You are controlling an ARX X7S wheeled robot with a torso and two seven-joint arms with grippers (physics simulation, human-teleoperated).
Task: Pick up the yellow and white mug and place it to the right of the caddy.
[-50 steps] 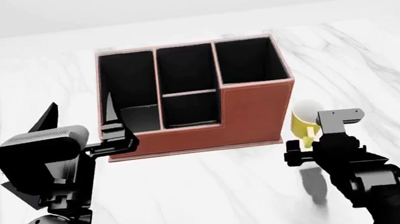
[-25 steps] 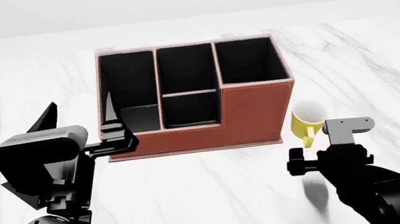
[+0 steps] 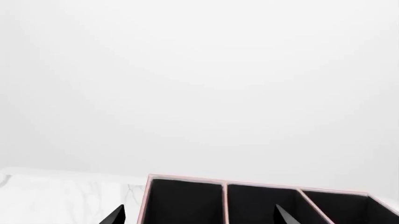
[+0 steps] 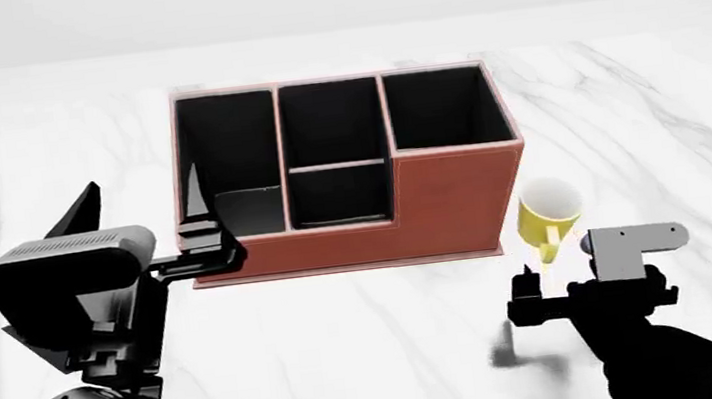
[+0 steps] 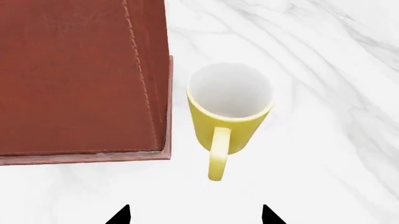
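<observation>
Right wrist view: mug [image 5: 229, 109] stood upright on the worktop [image 5: 324, 154], just beside the caddy [image 5: 81, 77] at its right side, handle toward the right end effector [image 5: 194, 215], whose fingers were apart and empty. Advice: back straight off, clear of the handle.

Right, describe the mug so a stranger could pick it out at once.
On the white marble table stands a large reddish-brown caddy with black compartments. Just off its right side, standing upright on the table, is the yellow and white mug. It is small, yellow outside, white inside, with a loop handle.
</observation>
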